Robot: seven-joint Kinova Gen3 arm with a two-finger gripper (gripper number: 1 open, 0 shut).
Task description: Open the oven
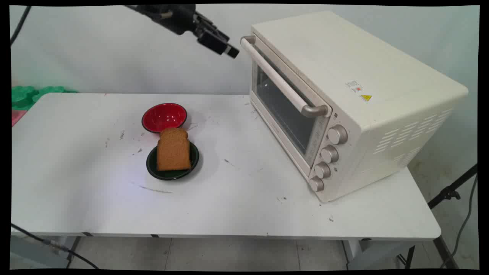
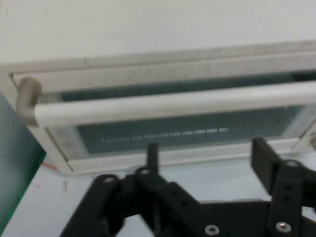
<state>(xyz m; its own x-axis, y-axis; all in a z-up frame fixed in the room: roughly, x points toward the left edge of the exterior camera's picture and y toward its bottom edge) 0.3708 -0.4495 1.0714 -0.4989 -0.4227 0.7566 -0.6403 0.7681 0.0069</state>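
1. The gripper point(image 1: 229, 50) hangs high over the table's point(image 1: 76, 183) far side, close to the far end of the oven's point(image 1: 366, 68) handle point(image 1: 277, 78) and not touching it.
2. In the hand view, the gripper point(image 2: 205, 153) stands released: one finger point(image 2: 152, 154) rises left of centre and the other shows at the right, with a wide gap between them and nothing held.
3. Ahead of the fingers in that view lie the handle point(image 2: 173, 104) and the glass door point(image 2: 173, 133) of the oven point(image 2: 148, 29); the door is closed.
4. The oven sits on the right part of the table, turned so its door point(image 1: 284, 110) faces the table's left and near side. Four knobs point(image 1: 329, 153) run in a column at the near end of its front.
5. A slice of bread point(image 1: 174, 149) lies on a dark plate point(image 1: 172, 173) near the table's middle, its top edge overhanging the plate's far rim.
6. A red bowl point(image 1: 164, 116) stands just behind the plate, close to the bread's top edge; whether they touch I cannot tell.
7. Bread, plate and bowl are well apart from the gripper and left of the oven.
8. Something green point(image 1: 23, 96) lies past the table's far left corner.
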